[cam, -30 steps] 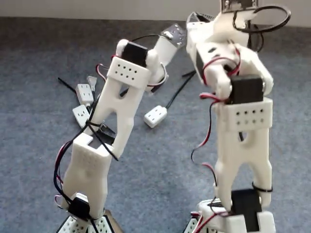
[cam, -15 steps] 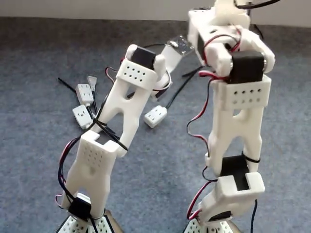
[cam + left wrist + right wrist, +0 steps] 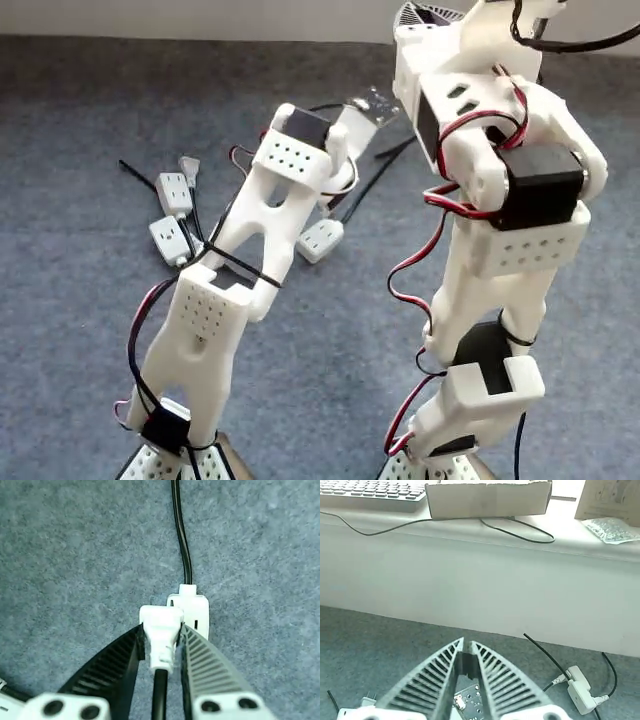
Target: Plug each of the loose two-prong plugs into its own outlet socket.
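My left gripper (image 3: pixel 161 629) is shut on a white two-prong plug (image 3: pixel 161 639) with a black cord, held low over the carpet. Right behind the plug lies a white outlet socket (image 3: pixel 193 611), its black cord (image 3: pixel 181 535) running away from me; whether plug and socket touch I cannot tell. In the high view this socket (image 3: pixel 320 240) lies beside the left arm (image 3: pixel 285 195). Two more white sockets (image 3: pixel 175 192) (image 3: pixel 170 240) and a loose plug (image 3: pixel 188 166) lie at the left. My right gripper (image 3: pixel 466 646) is shut on nothing, raised high and facing the wall.
Grey carpet (image 3: pixel 80 330) covers the floor. The right arm (image 3: pixel 510 230) stands tall at the right. A white wall (image 3: pixel 480 590) with a ledge holding a keyboard (image 3: pixel 370 490) and cardboard box (image 3: pixel 487 497) rises behind. A joined white socket and plug (image 3: pixel 579 690) lies near the wall.
The left arm has moved mainly down, closer to the carpet. The right arm has folded and swung to the right, its elbow closer to the camera. The sockets have stayed put.
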Controlling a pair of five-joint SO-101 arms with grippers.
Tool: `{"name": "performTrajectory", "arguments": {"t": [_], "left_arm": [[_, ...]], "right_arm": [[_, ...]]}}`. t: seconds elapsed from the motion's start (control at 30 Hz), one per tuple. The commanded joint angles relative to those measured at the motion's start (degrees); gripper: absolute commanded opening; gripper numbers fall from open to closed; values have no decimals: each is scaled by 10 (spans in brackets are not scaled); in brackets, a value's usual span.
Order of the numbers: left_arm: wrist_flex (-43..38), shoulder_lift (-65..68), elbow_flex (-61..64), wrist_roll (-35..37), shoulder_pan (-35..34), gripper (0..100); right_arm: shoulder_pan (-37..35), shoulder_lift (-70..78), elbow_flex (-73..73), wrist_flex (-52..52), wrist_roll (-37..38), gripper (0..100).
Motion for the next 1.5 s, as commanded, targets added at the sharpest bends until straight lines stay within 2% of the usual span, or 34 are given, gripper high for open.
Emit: {"name": "performTrajectory", "arguments": {"t": [0.0, 0.5, 0.7, 0.93, 1.13, 1.47], "left_arm": [[-3, -8, -9, 4, 9, 7], [42, -7, 0, 8, 10, 7], [42, -41, 58, 8, 27, 7], [41, -122, 126, 8, 14, 7], [42, -189, 162, 8, 8, 7], [38, -195, 213, 4, 8, 7]], "right_arm": [[4, -6, -20, 0, -1, 13], [1, -5, -20, 1, -1, 13], [1, -4, -19, 0, -1, 13], [0, -4, -19, 0, -2, 13], [-27, -4, -19, 4, -2, 13], [-29, -5, 15, -9, -2, 13]]}}
